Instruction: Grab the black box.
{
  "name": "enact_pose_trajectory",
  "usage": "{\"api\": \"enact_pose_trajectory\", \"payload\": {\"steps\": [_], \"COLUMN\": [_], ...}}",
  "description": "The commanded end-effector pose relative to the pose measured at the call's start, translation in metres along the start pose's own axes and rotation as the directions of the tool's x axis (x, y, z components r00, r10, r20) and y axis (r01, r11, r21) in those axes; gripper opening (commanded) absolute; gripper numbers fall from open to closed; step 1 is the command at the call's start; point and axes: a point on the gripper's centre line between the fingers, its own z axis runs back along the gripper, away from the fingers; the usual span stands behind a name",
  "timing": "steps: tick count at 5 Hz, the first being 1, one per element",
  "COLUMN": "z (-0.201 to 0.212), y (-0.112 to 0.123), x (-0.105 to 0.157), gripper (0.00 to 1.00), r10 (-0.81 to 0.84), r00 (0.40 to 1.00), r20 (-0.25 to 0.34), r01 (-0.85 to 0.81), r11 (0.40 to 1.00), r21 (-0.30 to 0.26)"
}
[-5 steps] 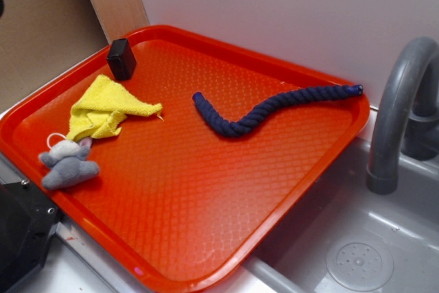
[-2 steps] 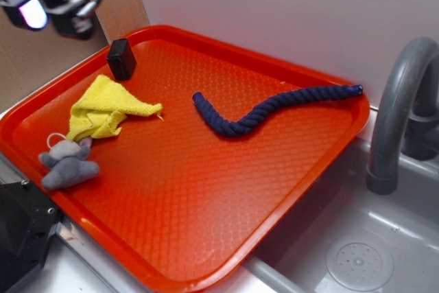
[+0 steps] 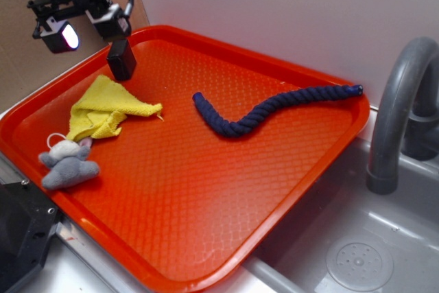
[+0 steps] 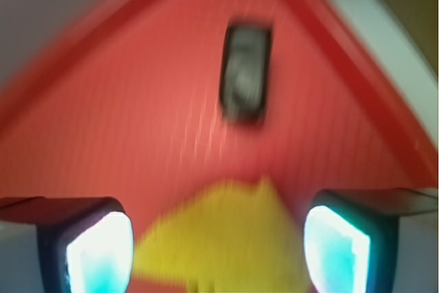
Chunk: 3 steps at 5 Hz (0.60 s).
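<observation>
Red tray (image 3: 288, 162) beside a grey sink (image 3: 343, 238), holding four things: black box (image 3: 122, 59) upright near the far left corner, yellow cloth (image 3: 106, 109) just in front of it, grey plush toy (image 3: 68, 164) touching the cloth's near edge, dark blue rope (image 3: 267, 110) curving toward the right rim. Gripper (image 3: 86, 29) above the tray's far left edge, close over the box — fingers spread, nothing between them. Blurred wrist view: box (image 4: 245, 73) ahead, cloth (image 4: 219, 238) between the fingertips (image 4: 99, 252).

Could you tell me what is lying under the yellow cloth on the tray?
The yellow cloth lies on the orange tray, its lower edge touching the grey plush toy. Anything beneath its folds is covered.
</observation>
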Motion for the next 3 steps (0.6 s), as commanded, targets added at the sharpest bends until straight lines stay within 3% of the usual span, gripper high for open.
{"api": "enact_pose_trajectory", "payload": {"steps": [1,2,3], "z": [-0.025,-0.062,-0.077], "y": [0.019,0.011,-0.002], "x": [0.027,0.029,0.030], "gripper": [1.00,1.00,0.00], "r10": [-0.051,-0.096,-0.122], "r00": [0.997,0.995,0.993], "r20": [0.062,0.014,0.000], "r01": [0.045,0.092,0.120], "r11": [0.994,0.983,0.977], "r21": [0.098,0.159,0.177]}}
